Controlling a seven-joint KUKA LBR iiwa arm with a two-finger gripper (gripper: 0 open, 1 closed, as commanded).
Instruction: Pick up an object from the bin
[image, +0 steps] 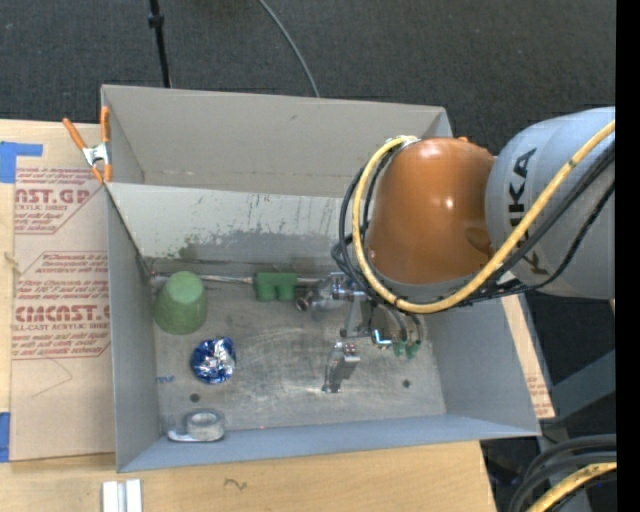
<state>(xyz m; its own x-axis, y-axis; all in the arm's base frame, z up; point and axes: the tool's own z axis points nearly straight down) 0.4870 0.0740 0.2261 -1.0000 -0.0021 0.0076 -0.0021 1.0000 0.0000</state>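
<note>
- Grey metal bin (250, 140): a sparse scatter of things on its floor, mostly in the left half.
- Arm reaches in from the right, and its orange cover (430, 210) overhangs the bin's right-middle.
- Gripper (350, 358) hangs below the cover, low over bare floor. Whether it is open or closed cannot be told, as the cover shadows it. Nothing is seen in its hold.
- Green cup (180, 302), mouth down near the left wall. Likely light, stiff plastic with slick tapered sides that could slide out of a pinch. Best taken low, across the wider base.
- Green block (272, 286), by the back wall, just left of the gripper and the nearest thing to it. Probably rigid and light. Grip across its short flat sides.
- Blue-and-white ball (213, 360), front left, well apart from the gripper. It looks crumpled, so soft and yielding. A squeeze across the middle should do.
- Clear ring (203, 426), flat in the front-left corner. Thin and low-lying, it is hard to get under.
</note>
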